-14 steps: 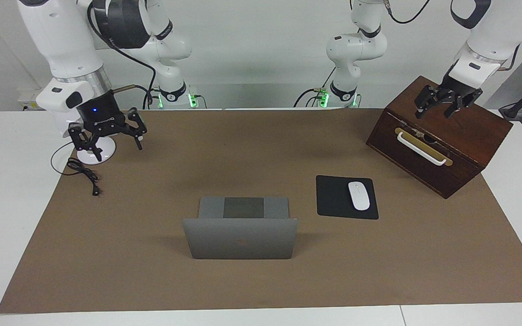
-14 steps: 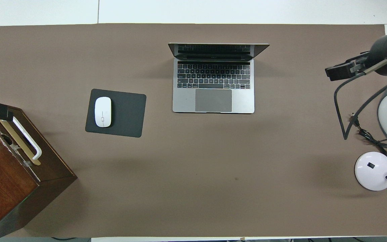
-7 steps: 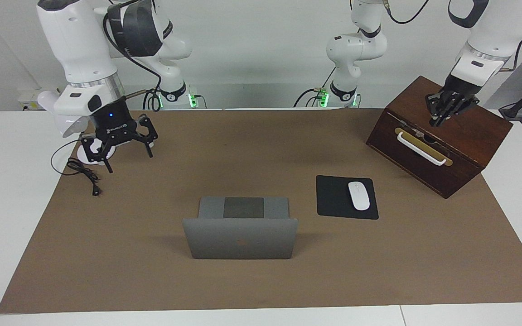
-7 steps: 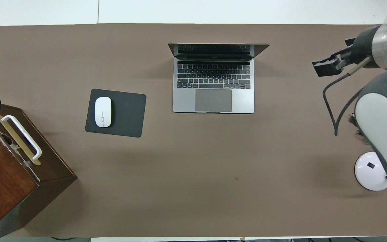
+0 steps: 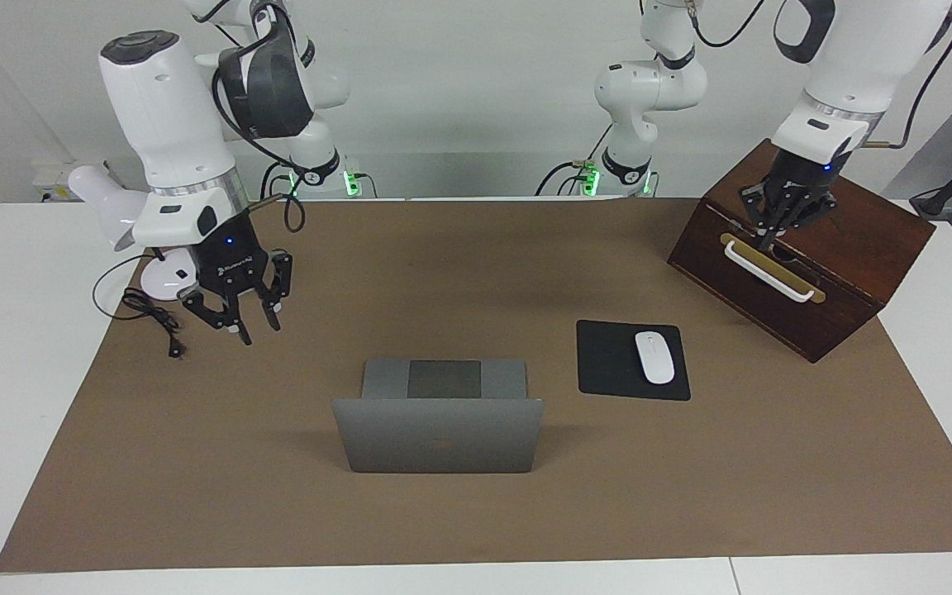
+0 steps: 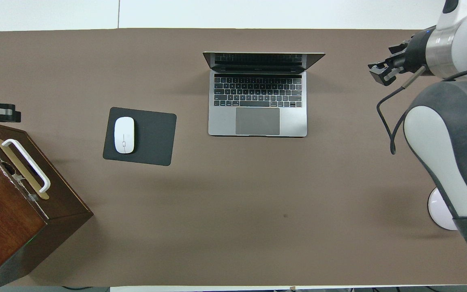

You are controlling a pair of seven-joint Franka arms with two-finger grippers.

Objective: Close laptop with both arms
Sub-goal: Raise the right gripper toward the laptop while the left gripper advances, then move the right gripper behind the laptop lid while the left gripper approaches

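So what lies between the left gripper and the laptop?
The mouse pad with the mouse on it, seen in the facing view between the left gripper and the laptop.

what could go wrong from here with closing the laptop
1. The left hand hangs just over the wooden box by its white handle; swinging toward the laptop it could catch them.
2. The mouse on its pad lies between box and laptop, so a low sweep might knock it.
3. The right hand is over the mat near a loose cable, which could snag.
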